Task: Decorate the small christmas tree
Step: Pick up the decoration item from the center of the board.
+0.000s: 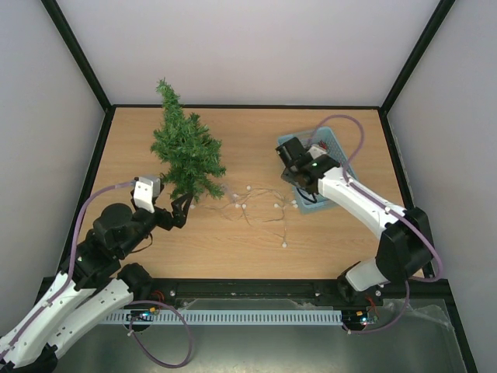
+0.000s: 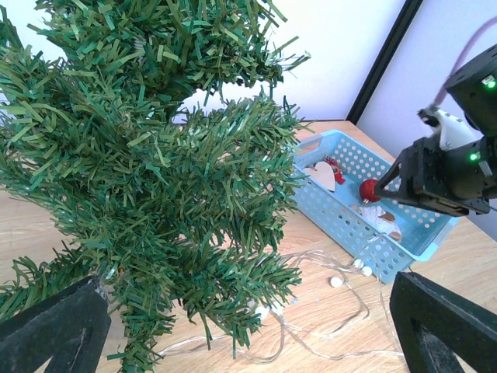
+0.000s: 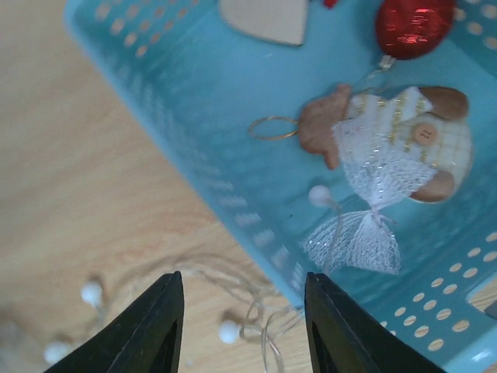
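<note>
Presently, items on the bench [image 1: 326,249], with handling notes.

1. Tree [image 1: 186,151]: upright at the far left of the bench. No ornament shows on it.
2. Basket [image 2: 342,221]: pale blue, perforated, at the far right, well apart from the tree. It holds a red bauble [image 3: 411,27], a wooden heart [image 3: 264,19] and a brown figure [image 3: 388,144] with a white net skirt. The figure's wire loop [image 3: 272,128] lies flat on the basket floor.
3. Light string [image 2: 335,281]: loose on the bench between tree and basket. One bulb appears to lie inside the basket, by the figure's skirt.
4. Left pincer [image 1: 180,210]: wide and empty, low at the foot of the tree, with the bottom branches just ahead of its fingers.
5. Right pincer [image 3: 245,326]: half spread, holding nothing, above the basket's near wall rather than over any ornament.

Step in hand, as judged: taking a first ornament from the basket.

Notes for doing it well:
- Carry the right pincer further in, past the wall, before lowering it.
- The figure is the nearest piece. Close across its body or head, since the flat loop is likely too thin to pinch.
- Avoid the bulb and its wire, or the string may lift with the figure.
- The bauble is round and glossy, so it probably slips.
- The left pincer is well placed to steady the tree.
</note>
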Available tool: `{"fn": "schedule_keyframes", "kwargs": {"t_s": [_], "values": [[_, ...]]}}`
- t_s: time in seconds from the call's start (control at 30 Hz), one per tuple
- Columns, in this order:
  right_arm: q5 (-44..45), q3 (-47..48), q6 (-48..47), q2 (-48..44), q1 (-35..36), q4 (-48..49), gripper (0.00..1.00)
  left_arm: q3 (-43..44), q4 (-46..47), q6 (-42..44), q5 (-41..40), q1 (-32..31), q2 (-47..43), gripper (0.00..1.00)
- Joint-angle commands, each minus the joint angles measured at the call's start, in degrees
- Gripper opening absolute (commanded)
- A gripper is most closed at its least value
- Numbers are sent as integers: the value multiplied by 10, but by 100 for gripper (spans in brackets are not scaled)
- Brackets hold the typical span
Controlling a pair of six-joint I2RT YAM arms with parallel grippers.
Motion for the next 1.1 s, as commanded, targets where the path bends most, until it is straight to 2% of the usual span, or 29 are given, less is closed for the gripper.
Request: {"fn": "schedule_keyframes", "kwargs": {"t_s": [0.0,0.13,0.3,0.57,0.8,1.07], "values": [[-5,-28,221,-39,-57,33,41,-5,0,6,2,-2,-6,100],[-36,-53,282,-42,-83,64,41,-6,2,6,3,-2,-7,100],[-49,-27,342,3,-114,-11,40,-6,0,4,-1,-2,-6,100],[-91,-66,401,13,-122,22,41,-5,0,3,-6,-2,4,100],[-108,-108,437,22,-122,46,45,-5,-2,1,-11,-2,-2,100],[-96,-105,444,58,-124,77,45,-5,-2,1,-9,-2,-2,100]]}}
